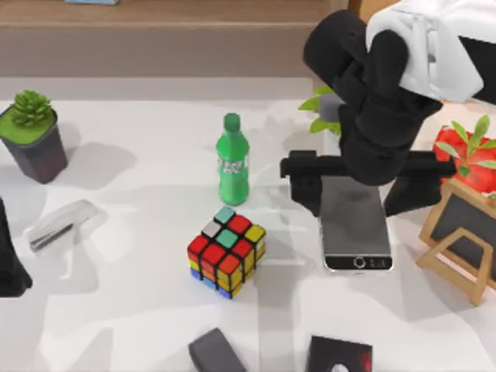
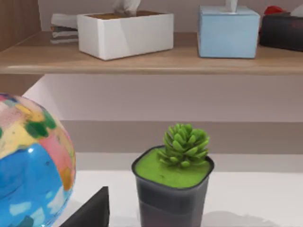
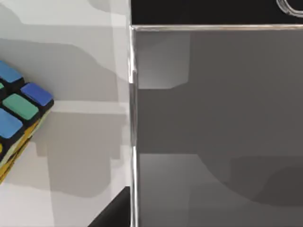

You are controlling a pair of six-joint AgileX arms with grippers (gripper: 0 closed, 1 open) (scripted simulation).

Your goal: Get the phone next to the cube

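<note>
The phone (image 1: 356,229) is held above the white table right of centre, its home-button end toward the front edge; its grey screen (image 3: 218,123) is close in the right wrist view. The cube (image 1: 226,252), with coloured stickers on a black frame, rests to the phone's left with a strip of bare table between them; one of its corners (image 3: 19,113) appears in the right wrist view. My right gripper (image 1: 358,192) holds the phone near its far end, one finger on each side of it. My left gripper (image 1: 8,263) is parked at the table's left edge.
A green bottle (image 1: 232,159) stands behind the cube. A potted succulent (image 1: 32,132) sits far left, a clear case (image 1: 62,223) in front of it. A dark grey block (image 1: 217,350) and a black box (image 1: 339,356) lie at the front. A wooden easel board (image 1: 461,240) stands right of the phone.
</note>
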